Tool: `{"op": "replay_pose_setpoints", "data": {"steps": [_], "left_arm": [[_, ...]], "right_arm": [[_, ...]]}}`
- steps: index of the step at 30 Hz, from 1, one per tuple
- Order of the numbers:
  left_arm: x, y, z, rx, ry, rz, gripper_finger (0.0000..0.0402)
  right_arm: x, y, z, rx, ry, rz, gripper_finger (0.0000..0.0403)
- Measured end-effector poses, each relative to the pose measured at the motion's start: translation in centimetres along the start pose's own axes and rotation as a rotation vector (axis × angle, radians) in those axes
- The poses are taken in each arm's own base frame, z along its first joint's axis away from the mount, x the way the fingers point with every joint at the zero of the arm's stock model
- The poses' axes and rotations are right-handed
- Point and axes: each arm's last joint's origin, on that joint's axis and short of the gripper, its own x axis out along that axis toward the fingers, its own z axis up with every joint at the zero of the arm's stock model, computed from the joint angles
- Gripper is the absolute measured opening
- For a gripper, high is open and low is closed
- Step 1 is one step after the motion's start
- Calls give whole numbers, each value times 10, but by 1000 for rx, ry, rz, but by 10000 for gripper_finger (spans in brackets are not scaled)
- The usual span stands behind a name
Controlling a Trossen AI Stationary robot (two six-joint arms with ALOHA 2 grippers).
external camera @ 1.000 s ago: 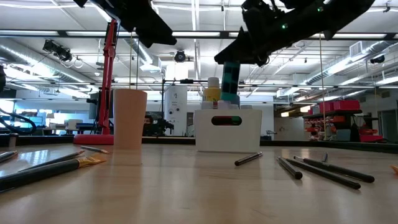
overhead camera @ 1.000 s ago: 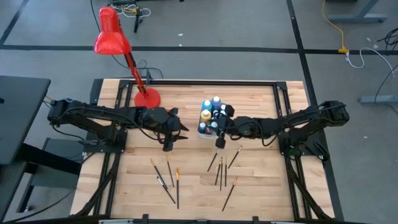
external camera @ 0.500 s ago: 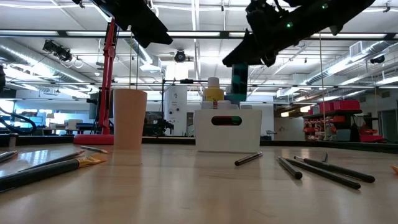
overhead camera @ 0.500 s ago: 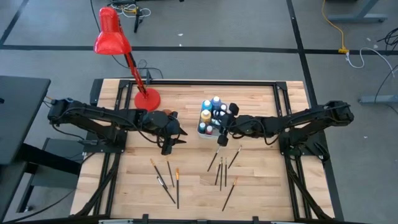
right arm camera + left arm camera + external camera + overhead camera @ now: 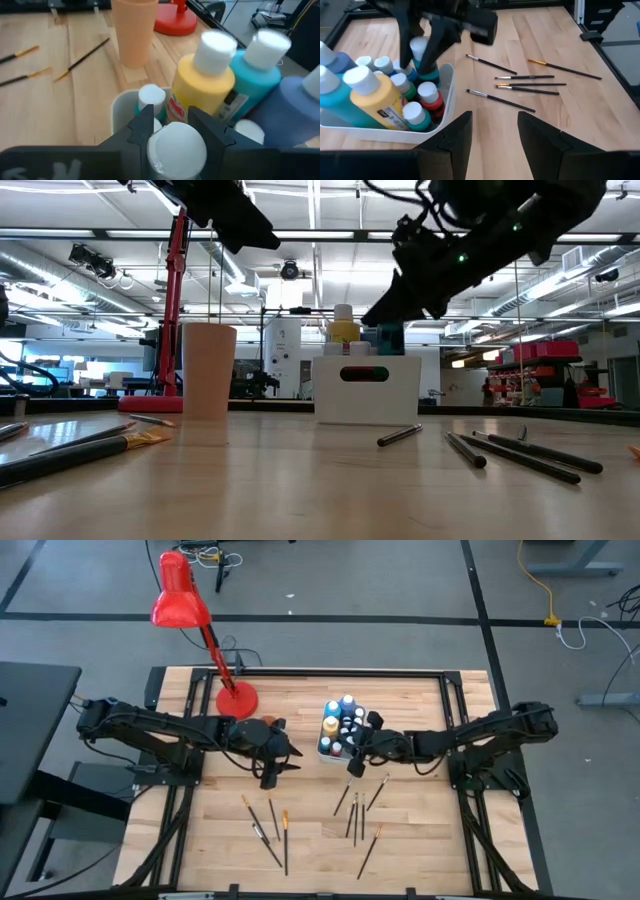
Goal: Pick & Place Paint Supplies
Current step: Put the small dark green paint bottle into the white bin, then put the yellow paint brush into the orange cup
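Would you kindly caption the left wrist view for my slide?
Right gripper lowers a teal paint bottle into the white bin; brushes lie beyond.

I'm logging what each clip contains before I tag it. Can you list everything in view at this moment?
Table: one, light wood, under everything.
Lamp: one, red, base at the table's far left side.
Cup: one, orange, upright, between the lamp and the bin.
Bin: one, white, centre of the table.
Bottles: about ten, white caps; blue, yellow, teal, green and red; upright in the bin.
Held bottle: one, teal, over the bin's edge.
Brushes: about nine, dark or wood handles, flat on the near half in two loose groups.
Left gripper: open, empty, beside the bin.
Right gripper: shut on the held bottle.
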Motion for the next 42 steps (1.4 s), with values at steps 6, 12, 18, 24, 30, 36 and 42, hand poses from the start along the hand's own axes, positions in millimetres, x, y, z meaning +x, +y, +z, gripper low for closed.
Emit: {"op": "replay_pose_setpoints", "data": {"steps": [6, 12, 18, 24, 30, 36, 42], "left_arm": [[0, 0, 4, 14, -40, 11, 167], [0, 0, 3, -1, -35, 11, 167], [0, 0, 3, -3, -35, 11, 167], [0, 0, 3, -12, -35, 11, 167], [0, 0, 3, -13, -35, 11, 167], [0, 0, 3, -14, -35, 11, 167], [0, 0, 3, -17, -35, 10, 167]], "right_arm": [[19, 1, -15, 4, 25, 5, 109], [23, 2, -18, 1, 20, -13, 116], [23, 3, -17, 1, 13, 25, 129], [23, 3, -17, -56, 9, 27, 129], [24, 4, -15, -61, -15, 28, 138], [18, 3, -7, -46, -52, 71, 157], [2, 1, 12, -14, -136, 151, 162]]}}
